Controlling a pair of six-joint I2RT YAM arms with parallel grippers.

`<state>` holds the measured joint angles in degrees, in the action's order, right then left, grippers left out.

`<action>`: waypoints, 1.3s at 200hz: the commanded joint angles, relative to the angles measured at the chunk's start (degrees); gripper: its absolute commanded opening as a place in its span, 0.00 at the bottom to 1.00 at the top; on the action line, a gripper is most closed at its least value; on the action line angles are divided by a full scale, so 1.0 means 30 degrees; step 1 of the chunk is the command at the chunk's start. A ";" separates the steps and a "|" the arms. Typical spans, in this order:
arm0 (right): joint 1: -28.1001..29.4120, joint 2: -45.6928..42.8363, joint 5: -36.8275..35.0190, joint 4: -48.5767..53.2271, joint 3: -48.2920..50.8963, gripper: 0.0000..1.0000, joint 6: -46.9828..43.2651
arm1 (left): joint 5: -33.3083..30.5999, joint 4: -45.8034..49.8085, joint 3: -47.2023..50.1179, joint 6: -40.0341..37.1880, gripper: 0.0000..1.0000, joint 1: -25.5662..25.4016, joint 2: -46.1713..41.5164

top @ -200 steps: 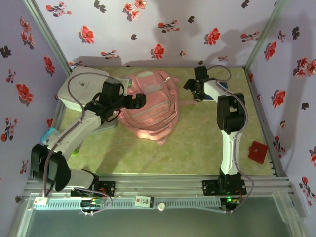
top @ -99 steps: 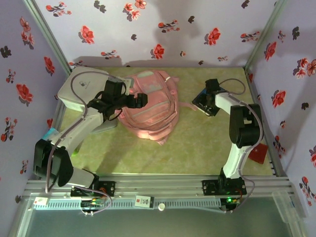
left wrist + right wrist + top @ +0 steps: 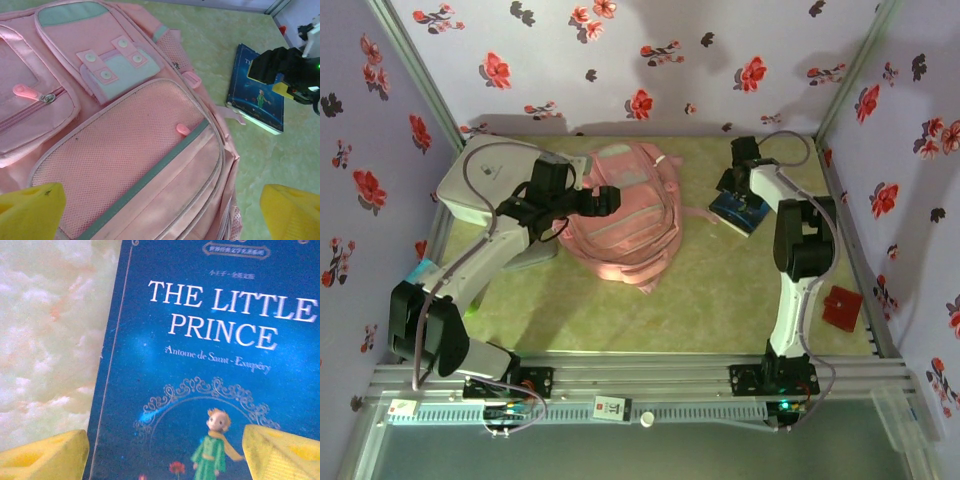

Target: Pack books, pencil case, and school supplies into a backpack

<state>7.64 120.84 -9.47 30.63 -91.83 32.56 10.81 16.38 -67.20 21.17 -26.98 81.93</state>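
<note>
The pale-pink backpack point(image 3: 620, 220) lies flat in the middle of the table, front pockets up. My left gripper point(image 3: 601, 200) hovers over it, open, and its yellow fingertips point(image 3: 30, 210) flank the mesh front pocket point(image 3: 125, 160) with nothing between them. A dark blue book point(image 3: 741, 211), "The Little Prince" point(image 3: 210, 365), lies flat at the back right, to the right of the backpack point(image 3: 100, 125). My right gripper point(image 3: 735, 180) hangs open just above its cover. One yellow fingertip point(image 3: 45, 457) is beside the book's left edge, the other over the cover. The left wrist view has the book point(image 3: 250, 97) under that gripper. The pencil case is not identifiable.
A white rounded box point(image 3: 485, 180) sits at the left under my left arm. A flat red square item point(image 3: 840, 308) lies near the right wall. A teal item point(image 3: 420, 275) lies at the left edge. Floral walls close three sides; bare green table lies in front of the backpack.
My right arm has moved only a little, and its gripper still sits over the blue book. The left arm has barely moved.
</note>
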 commanded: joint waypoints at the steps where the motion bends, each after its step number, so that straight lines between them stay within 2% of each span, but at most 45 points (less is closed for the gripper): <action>1: -0.0027 0.0937 -0.0258 0.1717 -0.1040 0.80 -0.1133 | 0.0424 0.0537 -0.0708 0.0384 1.00 0.0146 0.0100; 33: -0.0027 0.1035 0.0136 0.2335 -0.0524 0.80 -0.2187 | 0.0699 0.0792 -0.0635 0.0587 1.00 0.0109 0.0239; 79: -0.0019 -0.0435 0.1836 0.2913 0.3359 0.77 -0.2268 | 0.1168 0.0782 -0.1105 0.0874 1.00 -0.0126 0.0955; 142: 0.0586 -0.6591 0.4473 0.0702 1.1831 0.77 -0.0335 | 0.1728 0.0985 -0.2936 0.0964 1.00 -0.1249 0.3001; 193: 0.1670 -1.1553 0.5559 0.0146 1.6950 0.77 0.0987 | 0.2484 0.1201 -0.5022 0.0985 1.00 -0.3238 0.6018; 216: 0.1647 -1.3914 0.4910 0.0029 1.7201 0.77 0.1201 | 0.2754 0.1675 -0.6512 0.0979 1.00 -0.4367 0.7831; 231: 0.1437 -1.5240 0.3571 0.0098 1.6847 0.77 0.1362 | 0.2751 0.1904 -0.7795 0.1366 0.98 -0.5082 0.9139; 260: 0.0542 -1.6995 0.1149 0.0040 1.6685 0.78 0.2364 | 0.1751 0.3368 -1.0694 0.0333 0.95 -0.6210 1.1388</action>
<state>11.29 73.56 0.93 29.02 -41.19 36.03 17.43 22.00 -92.84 23.83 -43.44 112.05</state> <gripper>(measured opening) 0.773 0.963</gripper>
